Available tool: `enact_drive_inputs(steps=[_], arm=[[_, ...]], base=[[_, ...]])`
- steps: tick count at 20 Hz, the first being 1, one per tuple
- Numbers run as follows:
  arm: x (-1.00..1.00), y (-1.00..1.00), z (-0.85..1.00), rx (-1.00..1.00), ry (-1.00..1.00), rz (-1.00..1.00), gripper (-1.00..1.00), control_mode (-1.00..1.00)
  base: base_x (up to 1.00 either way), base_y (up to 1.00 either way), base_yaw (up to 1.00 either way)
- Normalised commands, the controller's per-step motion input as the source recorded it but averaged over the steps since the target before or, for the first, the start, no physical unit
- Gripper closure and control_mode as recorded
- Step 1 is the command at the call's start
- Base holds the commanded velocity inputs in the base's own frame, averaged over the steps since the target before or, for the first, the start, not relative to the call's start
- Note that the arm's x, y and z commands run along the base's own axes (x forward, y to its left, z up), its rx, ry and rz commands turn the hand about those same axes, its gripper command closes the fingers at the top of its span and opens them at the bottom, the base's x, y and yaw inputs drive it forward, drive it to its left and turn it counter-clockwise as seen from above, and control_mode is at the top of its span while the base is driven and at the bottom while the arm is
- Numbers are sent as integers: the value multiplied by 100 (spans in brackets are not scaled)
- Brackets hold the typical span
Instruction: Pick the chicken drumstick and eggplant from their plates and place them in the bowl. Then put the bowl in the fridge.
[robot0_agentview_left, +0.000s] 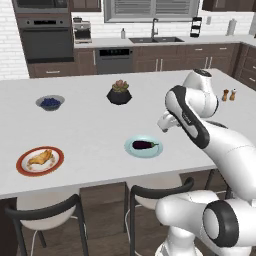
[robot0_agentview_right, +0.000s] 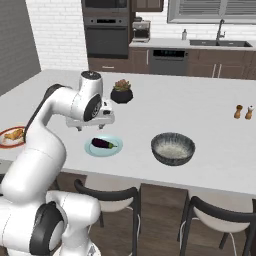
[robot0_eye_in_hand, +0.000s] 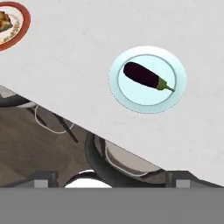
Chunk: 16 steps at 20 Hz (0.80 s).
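A white tabletop (robot0_agentview_left: 100, 130) spans the kitchen island, 3 black-framed stools (robot0_agentview_left: 47, 212) tucked beneath. Behind: white brick wall (robot0_agentview_right: 57, 30), dark wood cabinets (robot0_agentview_left: 165, 57), wall oven (robot0_agentview_left: 47, 40), shuttered window (robot0_agentview_left: 150, 9), sink (robot0_agentview_left: 155, 39).

Base views flank the arm, facing the counter (robot0_agentview_left: 100, 130) — hand view looks down.

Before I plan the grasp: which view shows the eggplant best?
The hand view: the eggplant is large, unblocked, stem visible, on the pale blue-green plate. Both base views show it small and dark.
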Motion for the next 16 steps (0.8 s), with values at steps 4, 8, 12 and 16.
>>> enact_drive_inputs(steps=[4, 8, 12, 16], arm=[[0, 9, -90, -2, 0, 60, -100, -100], [52, 11, -33, 0, 1, 32, -100, -100], [55, 15, -4, -9, 10, 4, -100, -100], [54, 22, -9, -18, 5, 0, -100, -100]], base=[[0, 0, 0], [0, 0, 0], [0, 0, 0], [0, 0, 0]])
